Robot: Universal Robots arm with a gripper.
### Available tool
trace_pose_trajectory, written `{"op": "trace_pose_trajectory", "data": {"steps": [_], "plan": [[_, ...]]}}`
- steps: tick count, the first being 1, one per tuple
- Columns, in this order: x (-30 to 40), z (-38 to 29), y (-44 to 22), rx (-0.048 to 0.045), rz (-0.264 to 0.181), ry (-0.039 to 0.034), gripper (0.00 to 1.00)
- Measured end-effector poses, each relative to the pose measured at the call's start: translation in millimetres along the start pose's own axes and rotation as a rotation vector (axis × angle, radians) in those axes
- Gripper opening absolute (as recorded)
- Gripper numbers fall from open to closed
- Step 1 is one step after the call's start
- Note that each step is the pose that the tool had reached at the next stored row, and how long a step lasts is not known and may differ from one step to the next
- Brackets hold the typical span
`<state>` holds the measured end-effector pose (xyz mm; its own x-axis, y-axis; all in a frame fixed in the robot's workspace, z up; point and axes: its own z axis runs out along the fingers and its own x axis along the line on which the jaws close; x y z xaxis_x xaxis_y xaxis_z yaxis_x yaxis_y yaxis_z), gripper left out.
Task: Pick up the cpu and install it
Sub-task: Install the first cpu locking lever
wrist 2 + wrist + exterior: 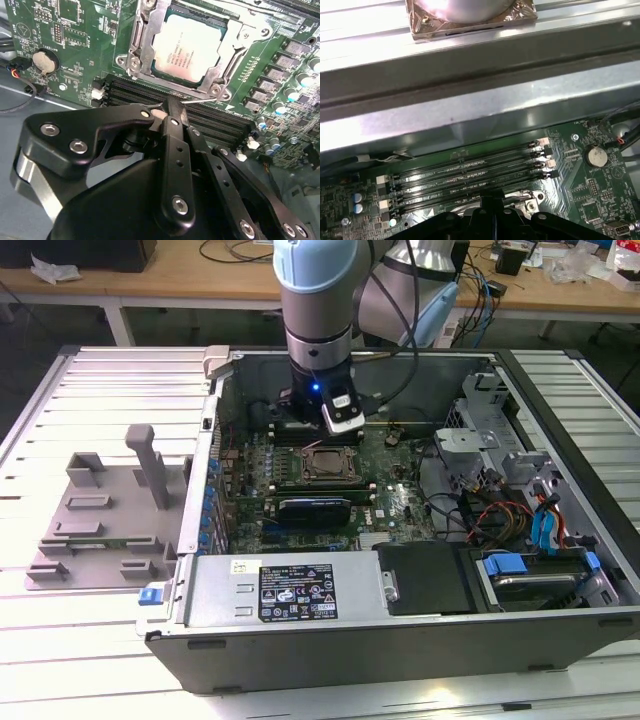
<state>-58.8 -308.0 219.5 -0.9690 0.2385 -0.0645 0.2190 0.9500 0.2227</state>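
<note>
In the second wrist view the cpu (pixel 189 47) lies flat inside the metal socket frame (pixel 145 37) on the green motherboard (pixel 80 45), its silvery top facing up and its edges running parallel with the frame's opening; it looks seated, not perched on a corner, though whether it sits fully down on its contacts is not something these views can settle. The gripper (pixel 172 107) hangs just beside the socket, over the row of dark memory slots (pixel 130 92), with its black fingers (pixel 176 125) drawn together to a narrow tip and nothing between them, so it is closed and empty, and the chip is free of it. In the exterior view the arm (pixel 315 310) stands upright over the middle of the open computer case (pixel 400 630), which rests on the slatted table (pixel 90 380), and the socket (pixel 328 464) shows just below the wrist. My judgement is that the placing is essentially done and the care now lies in not disturbing it: any contact with the chip should be straight down and light, since a sideways nudge could skew it in the frame. The frame's wire lever (pixel 210 100) runs close to the fingertip, and the memory slots lie directly beneath, so movement here is best kept slow and vertical, clear of both.
</note>
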Motion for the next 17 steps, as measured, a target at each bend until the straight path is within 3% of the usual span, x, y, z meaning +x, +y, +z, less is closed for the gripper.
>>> {"op": "trace_pose_trajectory", "data": {"steps": [4,7,9,13,17], "plan": [[0.0,1.7,4.1,0.0009,0.004,-0.0009,0.11],[-0.6,3.6,6.2,0.0098,0.004,-0.0034,0.11],[-2.5,5.8,6.3,0.0203,0.020,-0.0091,0.11],[-2.5,7.9,5.9,0.0245,0.041,-0.0145,0.11],[-2.3,9.2,6.4,0.0332,0.066,-0.0278,0.11]]}}
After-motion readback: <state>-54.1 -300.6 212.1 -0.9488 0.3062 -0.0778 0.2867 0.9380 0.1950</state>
